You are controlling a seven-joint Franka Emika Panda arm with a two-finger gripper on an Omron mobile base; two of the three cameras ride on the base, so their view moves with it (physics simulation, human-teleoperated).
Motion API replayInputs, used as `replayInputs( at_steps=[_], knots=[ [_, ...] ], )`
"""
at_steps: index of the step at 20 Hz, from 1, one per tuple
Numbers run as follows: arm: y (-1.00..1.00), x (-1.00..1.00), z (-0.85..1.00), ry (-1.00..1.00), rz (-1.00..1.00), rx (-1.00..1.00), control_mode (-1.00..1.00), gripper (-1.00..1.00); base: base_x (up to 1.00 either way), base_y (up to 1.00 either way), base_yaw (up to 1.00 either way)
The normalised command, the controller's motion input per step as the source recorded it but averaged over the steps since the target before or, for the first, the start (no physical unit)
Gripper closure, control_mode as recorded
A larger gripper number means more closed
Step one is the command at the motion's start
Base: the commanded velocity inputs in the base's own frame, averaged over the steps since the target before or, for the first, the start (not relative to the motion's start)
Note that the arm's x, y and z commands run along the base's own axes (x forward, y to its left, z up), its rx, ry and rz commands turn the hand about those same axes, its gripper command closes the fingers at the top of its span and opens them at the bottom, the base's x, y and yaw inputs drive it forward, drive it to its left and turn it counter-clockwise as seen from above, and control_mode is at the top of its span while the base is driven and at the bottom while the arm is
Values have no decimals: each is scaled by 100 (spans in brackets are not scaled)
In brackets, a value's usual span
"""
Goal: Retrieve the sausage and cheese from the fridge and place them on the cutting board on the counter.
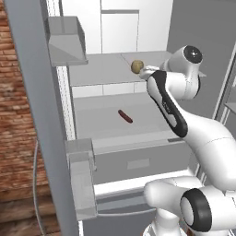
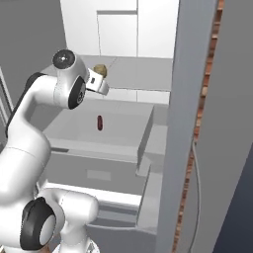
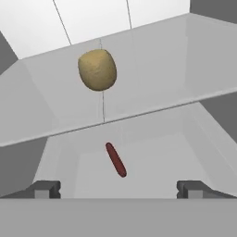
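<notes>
Two items are seen inside the open fridge (image 1: 115, 99): the cheese (image 3: 97, 69) on an upper grey shelf, the sausage (image 3: 115, 159) on the shelf below. The gripper (image 3: 118, 190) is held before them, fingers (image 3: 46, 189) spread wide apart, nothing grasped.

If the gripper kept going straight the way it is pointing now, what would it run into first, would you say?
Probably the sausage. In the hand view it lies on the lower shelf between the open gripper's fingers. The cheese sits higher, on the upper shelf. Depth is hard to judge, so the gripper might meet bare shelf instead.
</notes>
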Motion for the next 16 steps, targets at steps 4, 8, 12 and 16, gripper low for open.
replayInputs(
  at_steps=[4, 8, 12, 16],
  knots=[
    [0, 0, 0, 0, 0, 0, 100, -100, 59, 13, 0],
    [0, 0, 0, 0, 0, 0, 100, -100, 57, 13, 0],
    [0, 0, 0, 0, 0, 0, 100, -100, 42, 11, 0],
    [1, 19, 35, -1, 0, 0, -100, -100, 7, 2, 0]
  ],
)
